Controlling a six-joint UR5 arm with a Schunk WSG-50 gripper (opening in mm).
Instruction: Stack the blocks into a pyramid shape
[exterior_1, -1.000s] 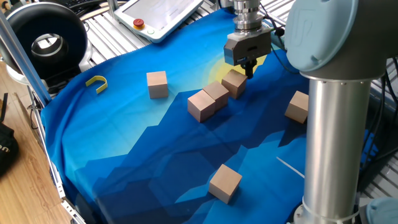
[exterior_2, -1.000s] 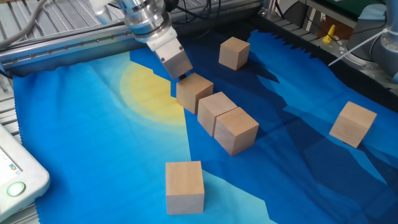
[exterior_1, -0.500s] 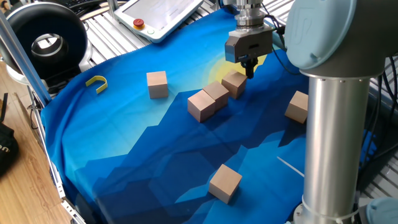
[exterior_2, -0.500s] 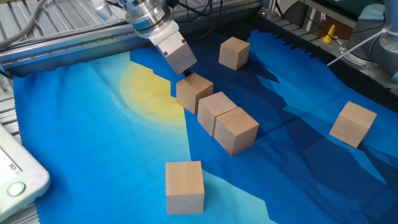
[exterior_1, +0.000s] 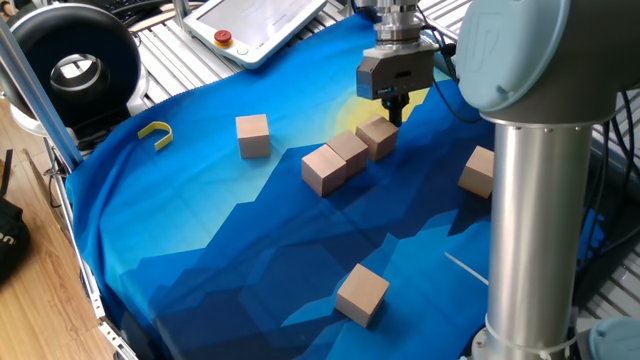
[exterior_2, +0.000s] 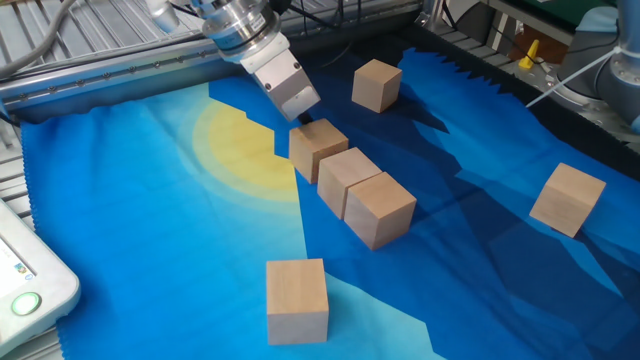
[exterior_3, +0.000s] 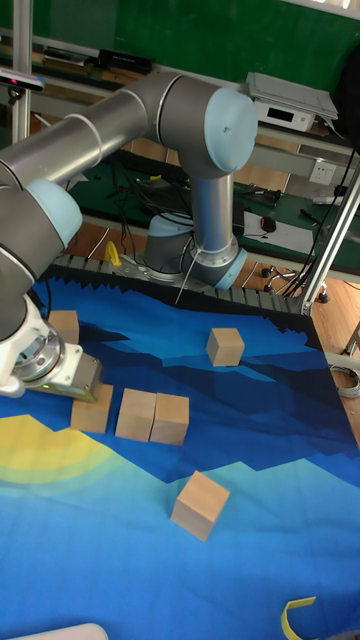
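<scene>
Three blocks (exterior_2: 347, 178) sit in a row (two touching, the end one by the gripper slightly apart); three others (exterior_2: 297, 298) lie scattered apart.

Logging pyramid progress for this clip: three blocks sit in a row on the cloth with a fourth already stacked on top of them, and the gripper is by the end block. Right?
Not quite. No block is stacked yet: the row of three blocks has nothing on top, as the other fixed view shows. The remaining blocks lie apart on the cloth. The gripper is by the end block.

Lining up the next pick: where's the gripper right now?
In the other fixed view the gripper hangs just above the far end block of the three-block row, over the cloth's yellow patch edge.
</scene>
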